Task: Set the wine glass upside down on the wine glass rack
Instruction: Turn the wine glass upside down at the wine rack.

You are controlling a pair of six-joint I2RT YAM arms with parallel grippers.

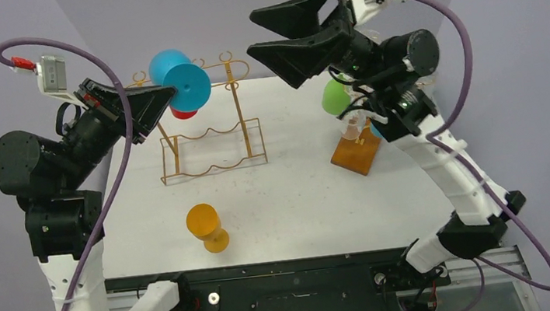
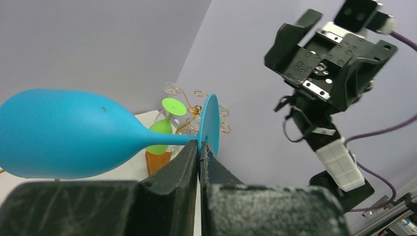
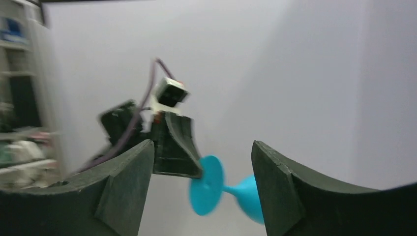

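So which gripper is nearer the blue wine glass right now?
Left. The left gripper is shut on the stem of the blue wine glass, beside its foot; the right gripper stands open, apart to its right, holding nothing.

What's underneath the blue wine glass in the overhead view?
The gold wire rack and the bottom of something red; the blue wine glass covers the rest of it.

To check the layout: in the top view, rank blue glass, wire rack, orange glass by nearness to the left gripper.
1. blue glass, held by the left gripper.
2. wire rack, just to its right.
3. orange glass, toward the near edge.
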